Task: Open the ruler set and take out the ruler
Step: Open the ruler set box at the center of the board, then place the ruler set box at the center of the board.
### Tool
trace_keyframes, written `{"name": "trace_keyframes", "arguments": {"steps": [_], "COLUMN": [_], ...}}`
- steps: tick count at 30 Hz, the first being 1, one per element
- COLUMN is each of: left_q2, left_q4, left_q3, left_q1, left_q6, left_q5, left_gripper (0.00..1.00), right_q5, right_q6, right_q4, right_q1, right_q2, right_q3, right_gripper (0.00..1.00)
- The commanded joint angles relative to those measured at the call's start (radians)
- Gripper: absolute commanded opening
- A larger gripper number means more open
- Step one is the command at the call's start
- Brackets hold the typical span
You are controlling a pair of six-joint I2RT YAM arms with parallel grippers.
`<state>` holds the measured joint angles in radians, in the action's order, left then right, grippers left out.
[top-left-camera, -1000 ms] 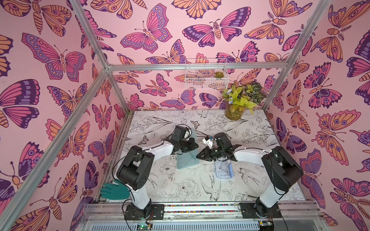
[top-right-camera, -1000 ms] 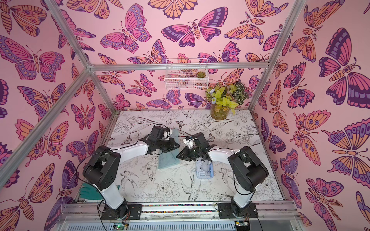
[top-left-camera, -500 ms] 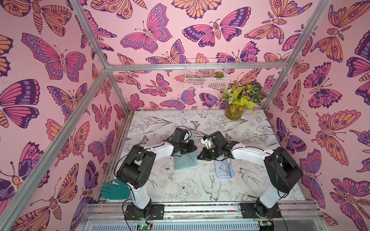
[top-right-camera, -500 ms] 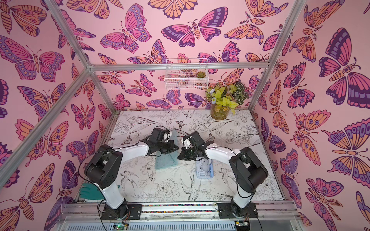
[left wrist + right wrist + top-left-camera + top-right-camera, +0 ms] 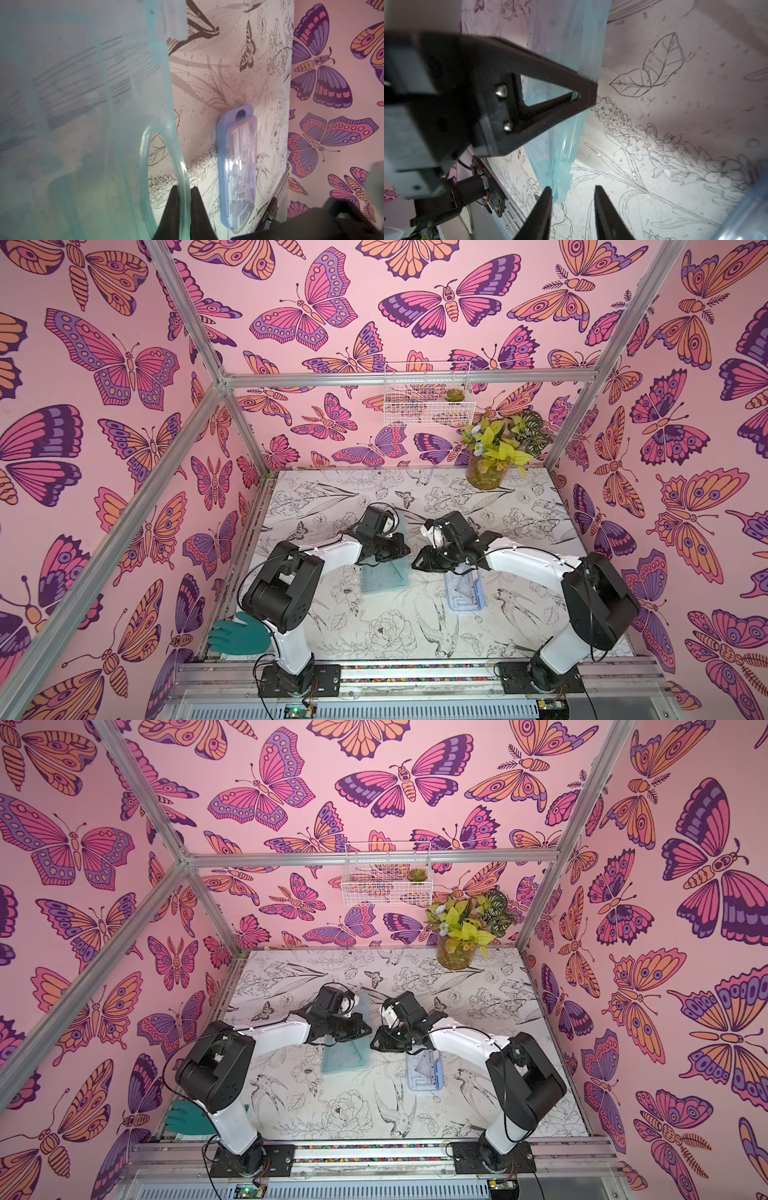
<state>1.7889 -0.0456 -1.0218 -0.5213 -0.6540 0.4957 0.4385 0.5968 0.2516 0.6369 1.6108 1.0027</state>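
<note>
The left gripper (image 5: 184,189) pinches a translucent teal plastic sleeve (image 5: 83,104). The right gripper (image 5: 571,188), narrowly parted, grips nothing. A blue, clear-fronted plastic ruler case (image 5: 464,593) lies at the sleeve's three o'clock.

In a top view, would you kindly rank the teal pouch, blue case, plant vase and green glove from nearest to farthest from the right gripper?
From the right gripper:
1. teal pouch, beside it, left.
2. blue case, under its arm.
3. plant vase, back right corner.
4. green glove, front left edge.
</note>
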Motion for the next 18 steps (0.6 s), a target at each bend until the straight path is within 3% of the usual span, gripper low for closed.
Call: {"name": "trace_keyframes", "arguments": {"steps": [1, 4, 6, 7, 13, 18], "left_q2": [0.018, 0.035, 0.044, 0.051, 0.100, 0.099], "left_q4": [-0.146, -0.224, -0.266, -0.282, -0.312, -0.353], "left_q3": [-0.017, -0.044, -0.062, -0.071, -0.105, -0.122], "left_q1": [-0.009, -0.028, -0.044, -0.052, -0.076, -0.090], "left_q6": [0.084, 0.137, 0.166, 0.181, 0.205, 0.231], "left_q5": [-0.001, -0.032, -0.058, -0.061, -0.058, -0.130], "left_gripper": [0.00, 0.03, 0.43, 0.53, 0.47, 0.39], "right_q5": [-0.027, -0.025, -0.014, -0.012, 0.002, 0.006], "right_q6": [-0.023, -0.031, -0.035, -0.035, -0.034, -0.034], "right_q4": [0.034, 0.037, 0.035, 0.033, 0.012, -0.004], "right_q1": [-0.040, -0.067, -0.077, -0.082, -0.091, -0.107], "right_q2": [-0.078, -0.102, -0.104, -0.103, -0.101, -0.115], "right_q3": [-0.020, -0.035, -0.041, -0.042, -0.057, -0.085], "right_gripper": [0.46, 0.49, 0.49, 0.49, 0.49, 0.49]}}
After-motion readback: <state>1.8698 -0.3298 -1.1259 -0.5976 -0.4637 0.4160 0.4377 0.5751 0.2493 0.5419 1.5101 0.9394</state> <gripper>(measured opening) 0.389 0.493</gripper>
